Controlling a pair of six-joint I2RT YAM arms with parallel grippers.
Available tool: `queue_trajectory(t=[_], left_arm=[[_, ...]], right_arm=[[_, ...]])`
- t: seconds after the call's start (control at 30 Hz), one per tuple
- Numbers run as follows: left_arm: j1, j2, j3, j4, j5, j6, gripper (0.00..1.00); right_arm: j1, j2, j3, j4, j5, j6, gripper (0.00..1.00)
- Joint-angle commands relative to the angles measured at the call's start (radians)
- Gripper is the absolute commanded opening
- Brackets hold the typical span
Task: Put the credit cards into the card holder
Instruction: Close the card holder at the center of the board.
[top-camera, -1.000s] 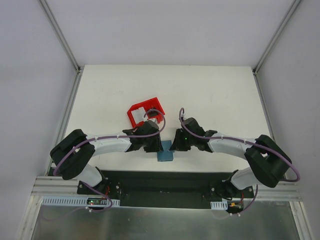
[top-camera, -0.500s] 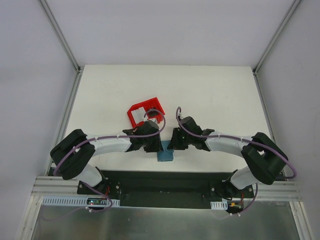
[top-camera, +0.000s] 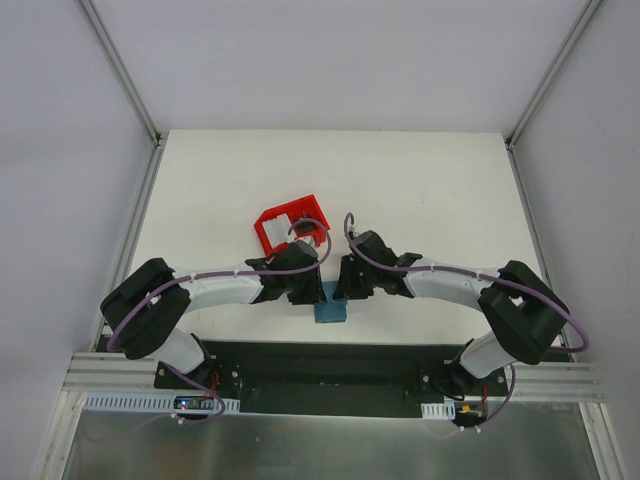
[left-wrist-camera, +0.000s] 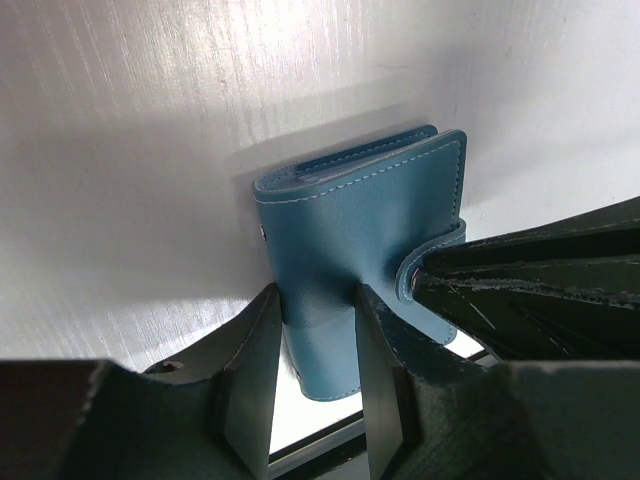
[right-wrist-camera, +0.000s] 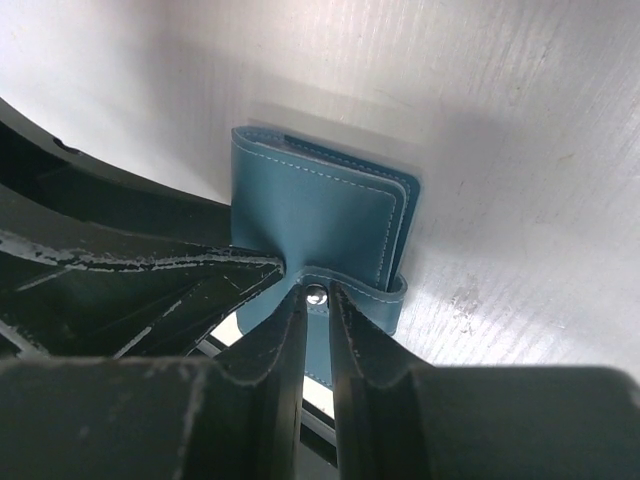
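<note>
The card holder (top-camera: 330, 309) is a teal-blue folded wallet at the table's near edge, between both arms. My left gripper (left-wrist-camera: 315, 310) is shut on the wallet's body (left-wrist-camera: 360, 230), one finger on each face. My right gripper (right-wrist-camera: 317, 295) is shut on the snap tab (right-wrist-camera: 392, 296), whose metal stud shows between the fingertips. The tab lies across the wallet's body (right-wrist-camera: 320, 215). From above, the left gripper (top-camera: 305, 290) and right gripper (top-camera: 345, 285) meet over the wallet. Pale flat shapes in the red bin (top-camera: 268, 232) may be the credit cards; I cannot tell.
The red bin stands just behind the left wrist, partly under its purple cable (top-camera: 312, 235). The black base rail (top-camera: 320, 360) runs right below the wallet. Grey walls close in the white table (top-camera: 420, 190) on both sides.
The right arm has shifted a little to the left, closer to the left gripper, still holding the tab. The left arm and the wallet have stayed in place.
</note>
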Motion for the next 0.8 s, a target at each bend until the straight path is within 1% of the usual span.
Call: queue_trajectory(t=[0.0, 0.13, 0.47, 0.77], left_arm=[[-0.006, 0.032, -0.018, -0.064, -0.005, 0.005, 0.31], [-0.006, 0.029, -0.018, -0.064, -0.01, 0.003, 0.31], [-0.006, 0.025, -0.019, -0.064, -0.016, -0.004, 0.31], [-0.007, 0.023, -0.021, -0.064, -0.016, -0.009, 0.31]], right_arm=[[0.017, 0.042, 0.045, -0.072, 0.018, -0.023, 0.17], [0.023, 0.07, 0.065, -0.1, 0.025, -0.024, 0.15], [0.062, 0.123, 0.111, -0.186, 0.074, -0.029, 0.14], [0.077, 0.182, 0.131, -0.243, 0.107, -0.034, 0.09]])
